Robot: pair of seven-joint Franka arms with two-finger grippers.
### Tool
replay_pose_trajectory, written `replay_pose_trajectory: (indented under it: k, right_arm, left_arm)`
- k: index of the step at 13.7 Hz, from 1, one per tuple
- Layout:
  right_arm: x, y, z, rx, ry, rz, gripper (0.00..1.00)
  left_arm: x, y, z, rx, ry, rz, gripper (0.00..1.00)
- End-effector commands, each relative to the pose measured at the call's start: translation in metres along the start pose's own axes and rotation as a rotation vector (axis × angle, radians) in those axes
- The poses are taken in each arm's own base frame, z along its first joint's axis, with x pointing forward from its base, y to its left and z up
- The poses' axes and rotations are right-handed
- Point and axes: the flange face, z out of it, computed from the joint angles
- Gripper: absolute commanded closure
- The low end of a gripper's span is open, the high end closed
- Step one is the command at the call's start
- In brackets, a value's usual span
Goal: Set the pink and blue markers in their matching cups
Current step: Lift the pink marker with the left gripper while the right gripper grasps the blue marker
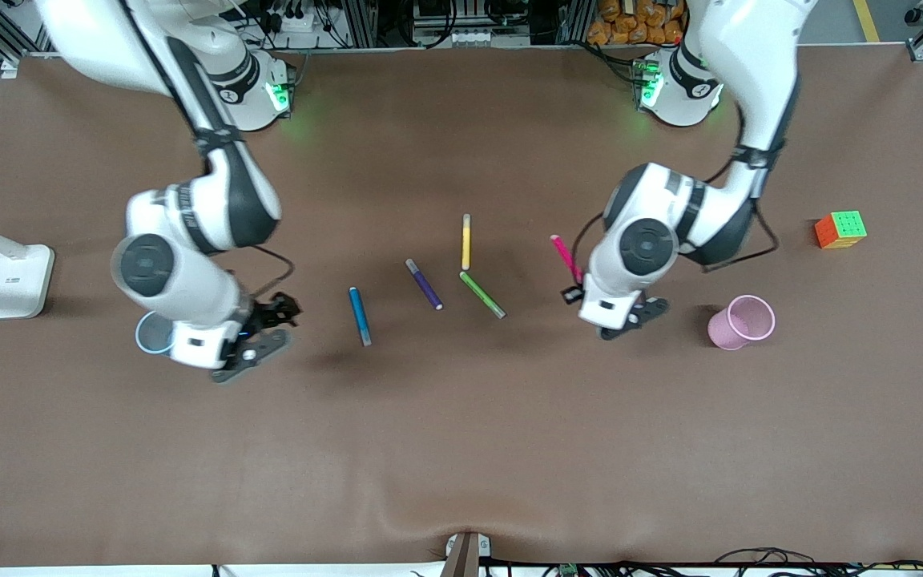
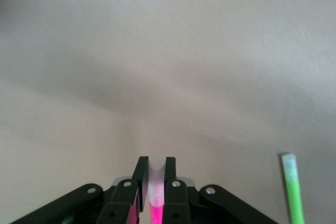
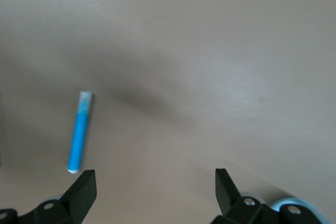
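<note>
- A wide bare stretch of the brown table [image 1: 461, 449] lay nearer the front camera than everything on it; the markers lay along its middle.
- The left gripper [image 2: 155, 167] hung above the table near the pink cup [image 1: 740, 322], jaws clenched on the pink marker [image 1: 566, 258], magenta with a pale cap.
- The right gripper [image 3: 155, 183] hovered with jaws released between the blue marker [image 1: 360, 316] and the pale blue cup [image 1: 149, 334], which its arm partly hid.
- The purple marker [image 1: 424, 284], yellow marker [image 1: 466, 241] and green marker [image 1: 482, 295] lay between the arms.
- A colour cube [image 1: 840, 229] sat toward the left arm's end, a white lamp base [image 1: 17, 280] toward the right arm's.
</note>
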Motion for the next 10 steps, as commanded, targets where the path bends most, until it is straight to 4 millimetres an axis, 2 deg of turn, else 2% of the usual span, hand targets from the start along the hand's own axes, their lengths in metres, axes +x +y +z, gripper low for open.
replay_pose_trajectory:
  k: [1, 4, 5, 7, 10]
  right_arm:
    - [0.017, -0.045, 0.044, -0.025, -0.003, 0.083, 0.00]
    - [0.028, -0.069, 0.087, -0.057, 0.038, 0.092, 0.00]
    - [0.030, -0.074, 0.098, -0.058, 0.043, 0.104, 0.00]
    - [0.030, -0.083, 0.115, -0.060, 0.041, 0.105, 0.00]
    - [0.030, -0.087, 0.129, -0.061, 0.047, 0.101, 0.00]
  left_arm:
    - [0.017, -0.020, -0.025, 0.041, 0.063, 0.039, 1.00]
    - [0.047, -0.046, -0.052, 0.085, 0.136, 0.092, 1.00]
    - [0.055, -0.059, -0.054, 0.114, 0.115, 0.119, 1.00]
    - [0.081, -0.091, -0.066, 0.135, 0.134, 0.165, 1.00]
    - [0.104, -0.113, -0.081, 0.215, 0.216, 0.223, 1.00]
